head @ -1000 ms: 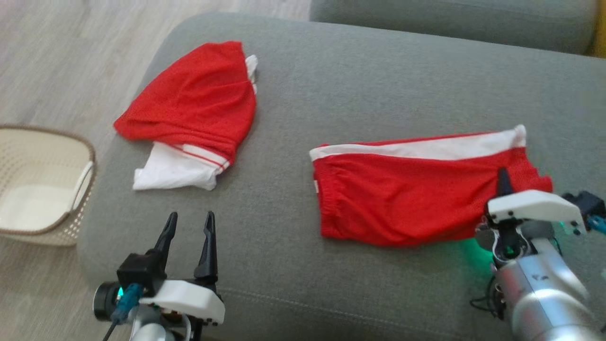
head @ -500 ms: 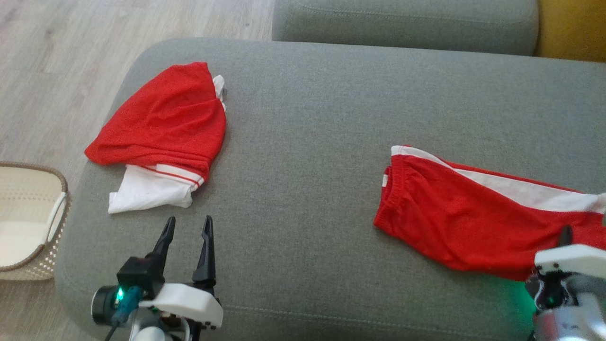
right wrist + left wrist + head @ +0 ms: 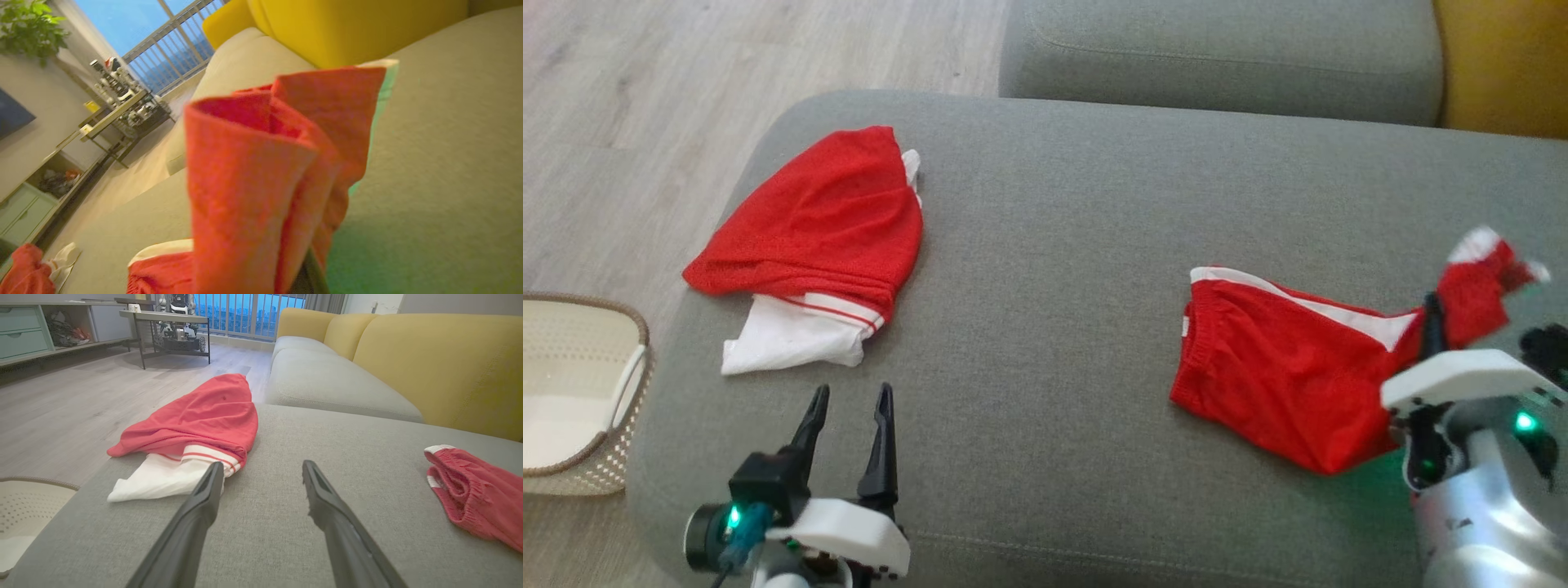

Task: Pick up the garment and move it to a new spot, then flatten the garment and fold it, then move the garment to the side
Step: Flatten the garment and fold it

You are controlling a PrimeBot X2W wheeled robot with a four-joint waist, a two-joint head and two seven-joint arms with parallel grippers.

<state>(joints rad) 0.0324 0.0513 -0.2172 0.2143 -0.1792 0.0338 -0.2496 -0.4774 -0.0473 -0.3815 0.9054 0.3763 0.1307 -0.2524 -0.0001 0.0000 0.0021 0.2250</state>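
So the right gripper [image 3: 1431, 314] is pinched tight on the leg end of the red shorts [image 3: 1274, 367], which trail off to its left along the grey sofa seat [image 3: 1054, 245], waistband end down, and the left gripper [image 3: 849, 396], fingers spread and empty, sits well apart.

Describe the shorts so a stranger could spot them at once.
Start at the grey sofa. On its right side lie red shorts with a white side stripe, one end held up by the right hand. Unlike the other red garment at the left, they are gripped, not lying free.
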